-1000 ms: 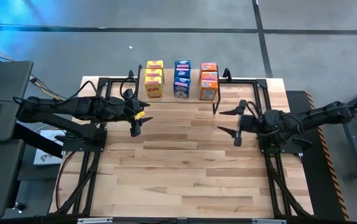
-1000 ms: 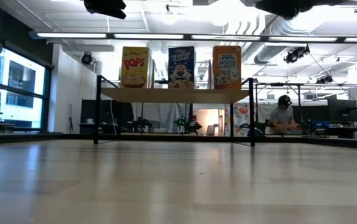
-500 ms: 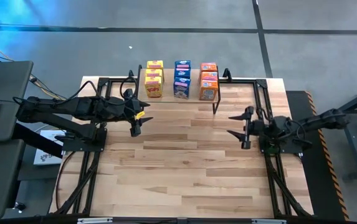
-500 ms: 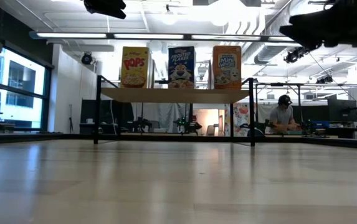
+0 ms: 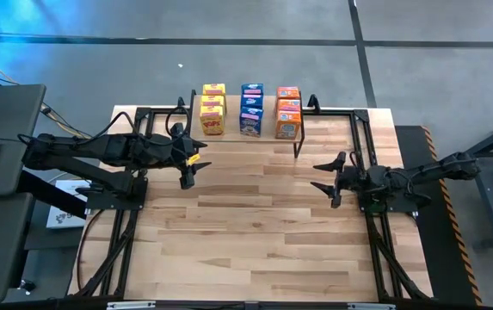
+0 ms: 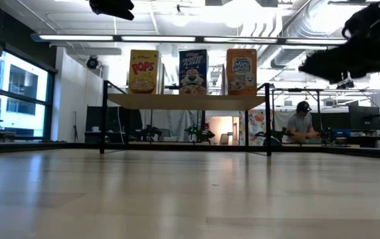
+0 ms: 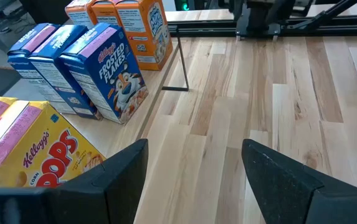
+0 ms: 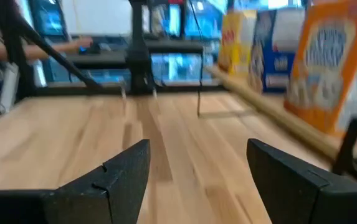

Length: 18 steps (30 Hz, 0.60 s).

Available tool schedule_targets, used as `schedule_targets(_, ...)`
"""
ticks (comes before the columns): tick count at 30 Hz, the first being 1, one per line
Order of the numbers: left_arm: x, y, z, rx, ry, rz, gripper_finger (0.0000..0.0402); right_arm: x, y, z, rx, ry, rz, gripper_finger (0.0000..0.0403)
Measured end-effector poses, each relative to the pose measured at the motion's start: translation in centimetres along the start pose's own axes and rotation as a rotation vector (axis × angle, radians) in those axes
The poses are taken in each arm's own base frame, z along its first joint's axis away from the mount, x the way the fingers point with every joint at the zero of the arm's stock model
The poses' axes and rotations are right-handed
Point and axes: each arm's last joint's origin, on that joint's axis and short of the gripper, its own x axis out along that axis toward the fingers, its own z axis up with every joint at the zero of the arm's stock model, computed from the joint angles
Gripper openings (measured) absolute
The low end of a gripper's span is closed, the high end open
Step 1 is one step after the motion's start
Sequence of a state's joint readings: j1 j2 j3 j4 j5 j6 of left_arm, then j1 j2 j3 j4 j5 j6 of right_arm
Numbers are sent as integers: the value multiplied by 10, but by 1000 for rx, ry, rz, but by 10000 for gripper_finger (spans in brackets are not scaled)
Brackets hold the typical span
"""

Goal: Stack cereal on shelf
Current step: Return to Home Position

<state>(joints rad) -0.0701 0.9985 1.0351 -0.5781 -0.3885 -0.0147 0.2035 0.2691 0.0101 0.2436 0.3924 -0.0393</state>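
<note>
Pale plank table [image 5: 255, 241] in a bright workshop, a person [image 6: 301, 123] seated far behind it. At the table's far edge, the shelf [image 6: 186, 101]. On its top, all nine cereal boxes [image 6: 193, 72], upright, in three rows running front to back: yellow boxes [image 5: 213, 110] at the left, blue boxes [image 5: 251, 110] in the middle, orange boxes [image 5: 288, 113] at the right (three to a colour, printed fronts facing the table). Left gripper [image 5: 189, 160]: above the table near the shelf's left end, fingers spread wide, nothing between them. Right gripper [image 5: 318, 176]: over the table's right side, apart from the shelf, likewise agape and empty.
</note>
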Motion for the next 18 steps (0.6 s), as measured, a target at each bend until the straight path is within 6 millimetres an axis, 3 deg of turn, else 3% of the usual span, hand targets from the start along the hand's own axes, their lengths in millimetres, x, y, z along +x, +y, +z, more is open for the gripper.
schedule_targets(10,0,0,0,0,0,0,250,0,-2,-8,49,75,-79,260)
schedule_targets(18,0,0,0,0,0,0,250,0,1,-8,85,84,11,260)
